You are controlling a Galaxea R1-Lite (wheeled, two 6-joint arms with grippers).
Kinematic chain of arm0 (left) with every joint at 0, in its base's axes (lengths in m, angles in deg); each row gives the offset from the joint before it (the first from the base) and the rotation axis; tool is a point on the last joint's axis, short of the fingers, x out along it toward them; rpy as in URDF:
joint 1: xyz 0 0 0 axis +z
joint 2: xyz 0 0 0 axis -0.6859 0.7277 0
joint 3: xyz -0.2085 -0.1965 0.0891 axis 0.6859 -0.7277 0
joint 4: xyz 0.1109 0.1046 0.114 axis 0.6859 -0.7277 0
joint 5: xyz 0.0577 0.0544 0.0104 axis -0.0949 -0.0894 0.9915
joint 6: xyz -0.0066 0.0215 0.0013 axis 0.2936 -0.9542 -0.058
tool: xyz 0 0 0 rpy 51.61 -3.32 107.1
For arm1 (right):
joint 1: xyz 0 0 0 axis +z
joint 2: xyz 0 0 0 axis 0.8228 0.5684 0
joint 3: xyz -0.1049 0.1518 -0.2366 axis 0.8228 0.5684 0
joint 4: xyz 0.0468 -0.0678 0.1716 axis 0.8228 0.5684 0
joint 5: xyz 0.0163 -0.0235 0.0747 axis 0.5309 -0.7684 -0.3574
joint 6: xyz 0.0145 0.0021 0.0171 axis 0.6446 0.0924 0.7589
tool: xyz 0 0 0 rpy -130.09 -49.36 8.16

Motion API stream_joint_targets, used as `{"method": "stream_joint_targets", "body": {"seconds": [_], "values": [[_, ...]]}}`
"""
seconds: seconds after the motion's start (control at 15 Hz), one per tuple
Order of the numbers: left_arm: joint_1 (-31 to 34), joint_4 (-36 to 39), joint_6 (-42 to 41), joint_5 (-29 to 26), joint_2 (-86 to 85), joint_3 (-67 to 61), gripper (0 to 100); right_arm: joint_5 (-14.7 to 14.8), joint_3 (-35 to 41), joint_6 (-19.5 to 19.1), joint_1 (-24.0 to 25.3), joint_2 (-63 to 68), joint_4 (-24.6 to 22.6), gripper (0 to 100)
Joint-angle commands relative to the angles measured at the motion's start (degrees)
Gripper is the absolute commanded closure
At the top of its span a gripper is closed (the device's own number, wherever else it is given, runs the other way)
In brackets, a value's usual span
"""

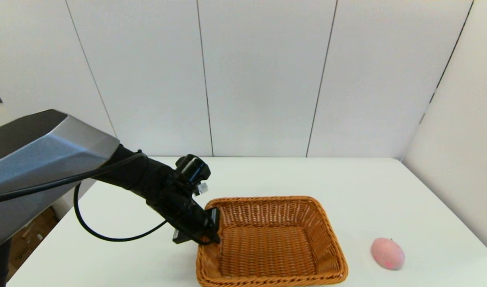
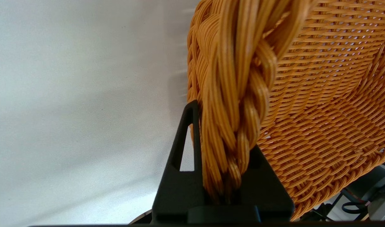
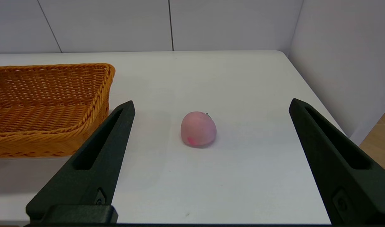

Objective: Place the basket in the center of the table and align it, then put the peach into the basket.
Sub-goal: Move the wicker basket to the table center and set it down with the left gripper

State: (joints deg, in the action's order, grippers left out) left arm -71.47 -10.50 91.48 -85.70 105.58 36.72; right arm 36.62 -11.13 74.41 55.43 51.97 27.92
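Low in the frame's centre, the left gripper [image 1: 211,227] pinches the braided rim of the light, stiff basket [image 1: 271,243], while the right gripper [image 3: 211,160], wide open and empty, faces the soft-looking peach [image 3: 198,129].

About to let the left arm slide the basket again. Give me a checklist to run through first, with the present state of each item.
1. Left gripper clamped on the basket rim: ok, the braided rim sits between its fingers in the left wrist view.
2. Basket empty: ok, only bare weave inside.
3. Peach clear of the basket's path: ok, it lies on the table to the basket's right, apart from it.
4. Right gripper out of the way: ok, open, off the table's near edge, facing the peach.
5. Basket centred and aligned: cannot tell, the table's near edge is out of view.
6. Basket flat on the table: ok.
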Motion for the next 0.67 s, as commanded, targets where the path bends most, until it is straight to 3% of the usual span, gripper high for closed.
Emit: {"method": "stream_joint_targets", "body": {"seconds": [0.07, 0.67], "values": [[-0.1, -0.1, 0.6, 0.0, 0.3, 0.3, 100, 0.0, 0.0, 0.0, 0.0, 0.1, 0.0, 0], [-0.1, -0.1, 0.9, -0.1, 0.2, 0.1, 100, 0.0, 0.0, 0.0, 0.0, 0.1, 0.0, 0]]}}
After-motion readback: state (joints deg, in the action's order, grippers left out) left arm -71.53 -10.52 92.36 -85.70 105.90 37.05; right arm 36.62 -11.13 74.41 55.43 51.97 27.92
